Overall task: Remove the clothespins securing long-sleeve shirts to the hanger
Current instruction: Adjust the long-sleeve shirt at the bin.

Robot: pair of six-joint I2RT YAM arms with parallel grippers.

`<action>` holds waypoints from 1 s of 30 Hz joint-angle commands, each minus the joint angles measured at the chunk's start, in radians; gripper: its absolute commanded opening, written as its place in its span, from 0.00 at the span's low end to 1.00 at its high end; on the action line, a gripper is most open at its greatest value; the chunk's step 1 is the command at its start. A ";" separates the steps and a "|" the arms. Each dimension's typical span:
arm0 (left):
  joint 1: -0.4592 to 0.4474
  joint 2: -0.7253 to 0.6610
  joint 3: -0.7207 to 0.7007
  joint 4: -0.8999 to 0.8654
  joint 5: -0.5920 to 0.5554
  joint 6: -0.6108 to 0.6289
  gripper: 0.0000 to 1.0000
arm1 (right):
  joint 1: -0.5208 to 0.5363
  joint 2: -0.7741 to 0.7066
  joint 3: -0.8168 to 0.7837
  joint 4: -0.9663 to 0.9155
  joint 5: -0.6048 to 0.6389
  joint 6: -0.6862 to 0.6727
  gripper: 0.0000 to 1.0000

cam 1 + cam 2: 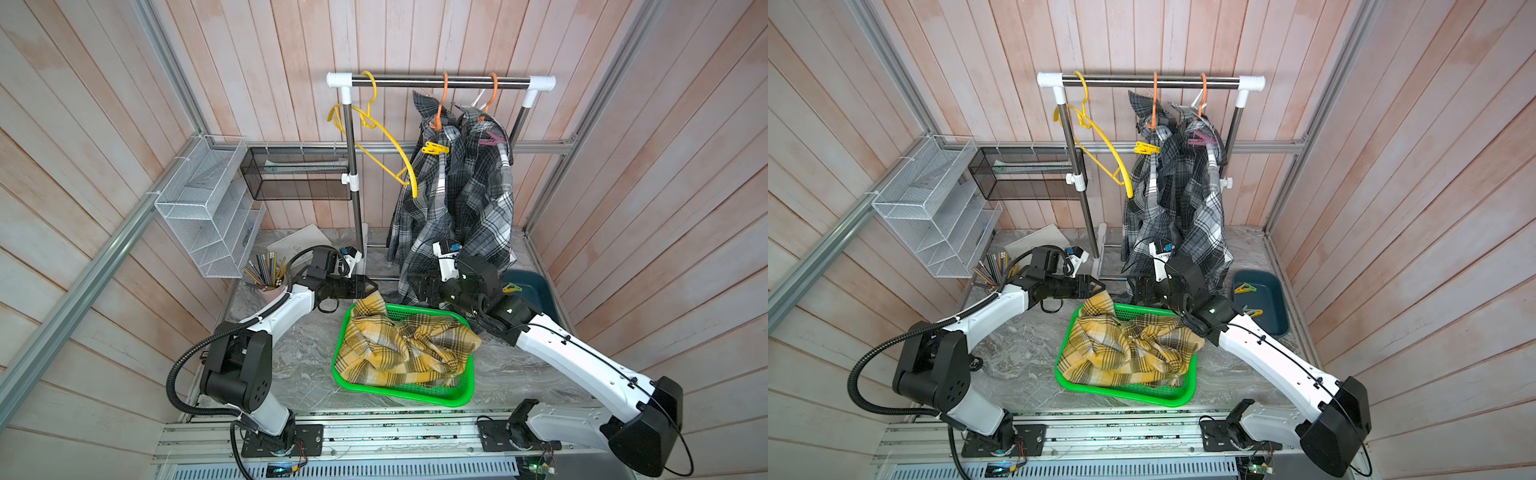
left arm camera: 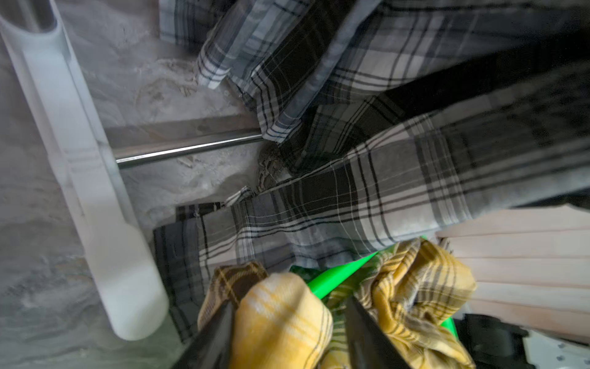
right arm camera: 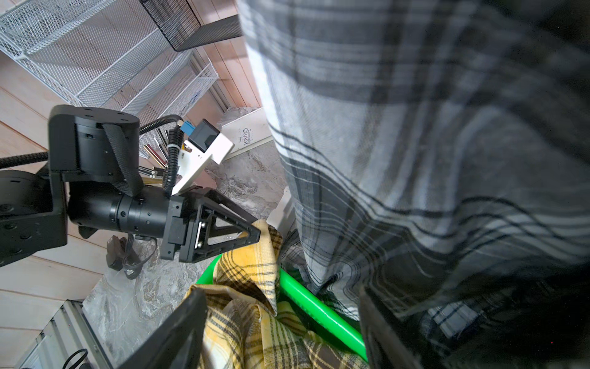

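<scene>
Two grey checked long-sleeve shirts [image 1: 424,195] [image 1: 486,195] hang on orange hangers [image 1: 440,104] from the rail. A yellow clothespin [image 1: 435,148] grips one shoulder and a mauve-pink clothespin [image 1: 492,139] grips the other shirt. The yellow plaid shirt [image 1: 403,349] lies bunched in the green basket [image 1: 415,395]. At the basket's back rim my left gripper [image 2: 289,303] is closing on a raised corner of it. My right gripper [image 3: 281,297] stands open over the back rim, beside the grey shirts' hems, holding nothing. Loose clothespins [image 1: 1246,287] lie in the dark blue tray [image 1: 1273,299].
An empty yellow hanger [image 1: 390,145] dangles at the rail's left end beside the rack post [image 1: 353,187]. A white mesh rack [image 1: 208,208] and a black mesh shelf [image 1: 295,174] hang on the left walls. A pencil cup [image 1: 270,286] and a book [image 1: 299,245] sit behind my left arm.
</scene>
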 commanded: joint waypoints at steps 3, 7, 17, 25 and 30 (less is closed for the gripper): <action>-0.008 0.012 0.037 -0.027 0.107 0.025 0.11 | -0.014 -0.023 0.011 0.022 -0.004 -0.018 0.76; -0.031 -0.023 0.020 -0.056 0.142 0.035 0.00 | -0.018 -0.033 0.011 0.026 0.003 -0.025 0.76; -0.233 -0.195 -0.177 -0.097 0.053 -0.004 0.00 | -0.021 -0.056 0.040 0.017 0.040 -0.036 0.75; -0.263 -0.236 -0.403 0.072 -0.012 -0.122 0.00 | 0.024 -0.073 0.166 -0.030 0.137 -0.123 0.74; -0.268 -0.295 -0.416 0.087 -0.092 -0.132 0.13 | 0.177 -0.019 0.324 -0.082 0.359 -0.273 0.90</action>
